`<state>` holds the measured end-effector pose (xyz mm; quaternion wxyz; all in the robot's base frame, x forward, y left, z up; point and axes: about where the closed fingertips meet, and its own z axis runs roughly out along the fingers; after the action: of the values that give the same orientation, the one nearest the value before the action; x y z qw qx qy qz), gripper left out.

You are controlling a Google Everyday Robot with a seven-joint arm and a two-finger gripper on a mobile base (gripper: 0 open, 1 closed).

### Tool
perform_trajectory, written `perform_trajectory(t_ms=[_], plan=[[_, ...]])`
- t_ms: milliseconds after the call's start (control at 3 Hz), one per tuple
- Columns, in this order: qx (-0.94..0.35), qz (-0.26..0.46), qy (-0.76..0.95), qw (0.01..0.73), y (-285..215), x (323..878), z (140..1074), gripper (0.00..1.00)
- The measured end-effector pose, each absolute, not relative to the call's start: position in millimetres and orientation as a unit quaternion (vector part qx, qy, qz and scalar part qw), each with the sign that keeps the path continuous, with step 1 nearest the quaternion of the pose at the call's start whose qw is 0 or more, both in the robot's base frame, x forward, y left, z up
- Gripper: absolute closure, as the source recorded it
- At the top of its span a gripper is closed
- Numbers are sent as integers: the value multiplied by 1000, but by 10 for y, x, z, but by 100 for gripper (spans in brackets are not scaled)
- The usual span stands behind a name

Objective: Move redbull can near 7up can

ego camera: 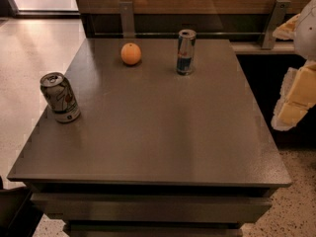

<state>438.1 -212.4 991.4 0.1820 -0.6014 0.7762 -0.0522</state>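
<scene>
Well, table [163, 132]: carried both cans.
Gripper [294, 102]: off table's right edge; open.
7up [60, 98]: table's left edge.
Redbull [185, 52]: table's far middle, upright; tall and tippy, probably wanted a square mid-body grasp.

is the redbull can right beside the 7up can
No, the redbull can stands at the far side of the table by the orange, the 7up can at the left edge, the gripper off the right edge.
</scene>
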Motion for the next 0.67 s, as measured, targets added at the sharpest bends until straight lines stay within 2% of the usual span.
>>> perform_trajectory(t_ms=[667], plan=[[-592, -45, 778, 204, -2166, 4465, 9947, 0]])
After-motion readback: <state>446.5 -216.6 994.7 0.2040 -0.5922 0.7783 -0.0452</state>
